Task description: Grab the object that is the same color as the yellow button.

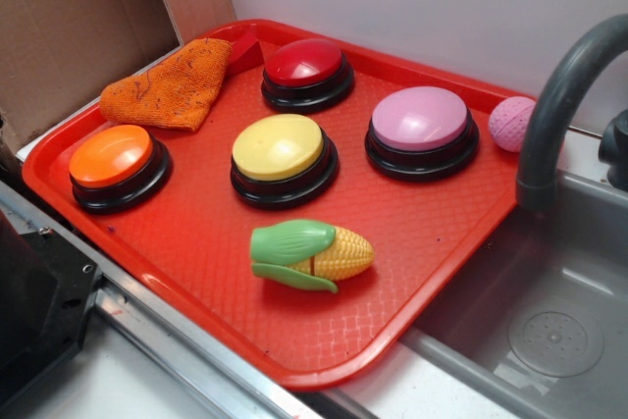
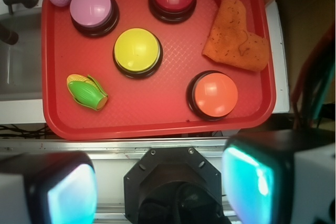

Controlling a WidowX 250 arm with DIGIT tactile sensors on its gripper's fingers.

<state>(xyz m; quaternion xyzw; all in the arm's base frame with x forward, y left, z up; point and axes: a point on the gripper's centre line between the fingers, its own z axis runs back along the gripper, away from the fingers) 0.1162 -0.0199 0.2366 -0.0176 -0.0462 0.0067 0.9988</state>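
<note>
The toy corn cob (image 1: 312,254), yellow kernels with green husk leaves, lies on its side near the front of the red tray (image 1: 446,233). It also shows in the wrist view (image 2: 86,92) at the tray's left. The yellow button (image 1: 280,154) stands mid-tray on a black base, behind the corn; it shows in the wrist view (image 2: 137,52) too. My gripper (image 2: 163,187) is open and empty, high above the robot base, well short of the tray. Its two cyan-lit pads (image 2: 247,179) frame the bottom of the wrist view. The gripper is out of the exterior view.
On the tray stand an orange button (image 1: 116,164), a red button (image 1: 306,72) and a pink button (image 1: 422,128), with an orange cloth (image 1: 172,90) at the back left. A pink ball (image 1: 510,123) lies on the tray. A grey faucet (image 1: 559,105) and sink (image 1: 549,331) are at right.
</note>
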